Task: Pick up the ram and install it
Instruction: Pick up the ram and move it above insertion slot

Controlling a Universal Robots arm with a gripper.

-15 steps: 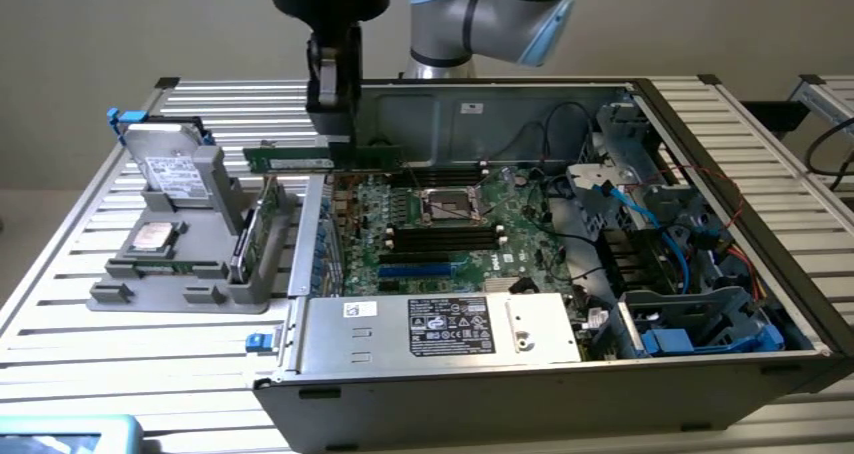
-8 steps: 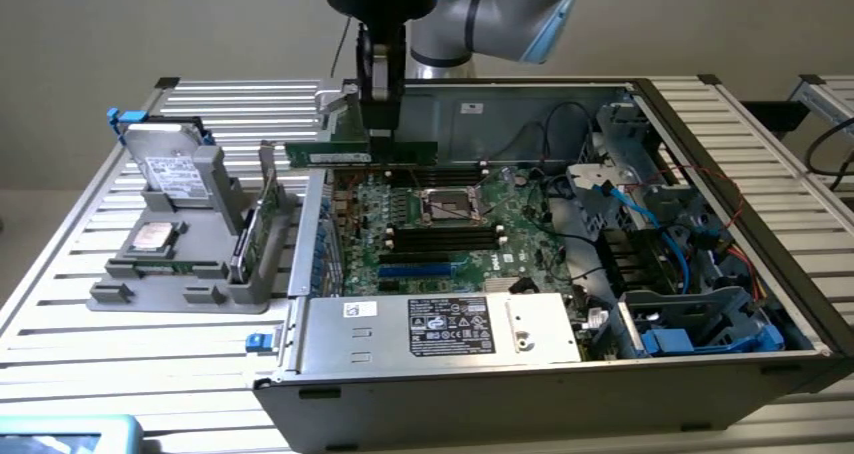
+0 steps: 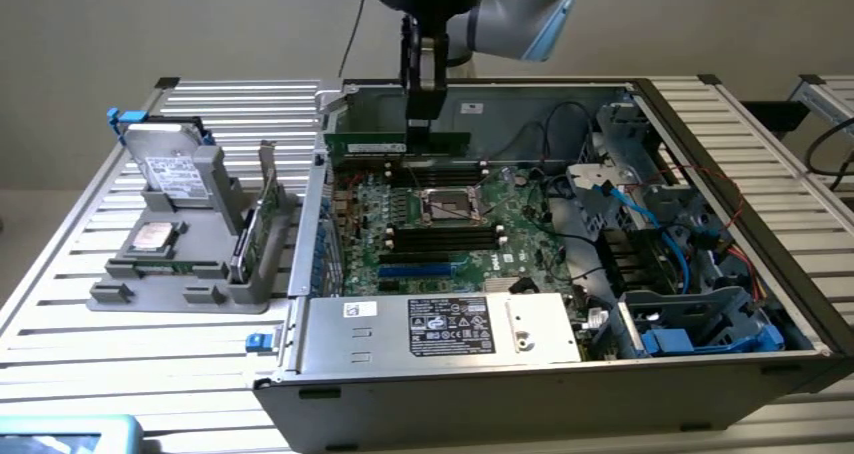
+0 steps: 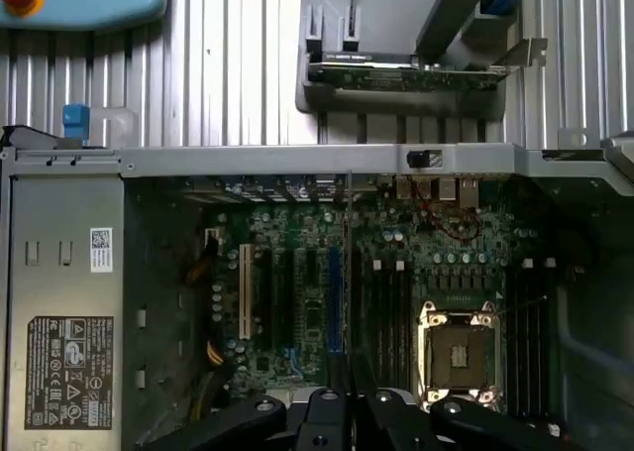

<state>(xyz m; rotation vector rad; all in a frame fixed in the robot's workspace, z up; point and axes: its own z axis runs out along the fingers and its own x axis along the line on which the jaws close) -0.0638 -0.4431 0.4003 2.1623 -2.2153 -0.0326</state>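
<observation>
the claw (image 3: 422,126) is clamped on the ram (image 3: 387,147), gripping its upper edge, so the ram hangs just under it, over the motherboard (image 3: 521,206) in the open metal case (image 3: 534,399). the ram is a thin, flat green stick with black chips; its long axis runs parallel to the long black slots (image 3: 434,240) below.

Ram (image 3: 374,147) in gripper (image 3: 422,126), above motherboard (image 3: 441,239), inside case (image 3: 534,384).

Arm (image 3: 514,14) overhead, claw (image 3: 424,124) pointing down, clamped tight
</observation>
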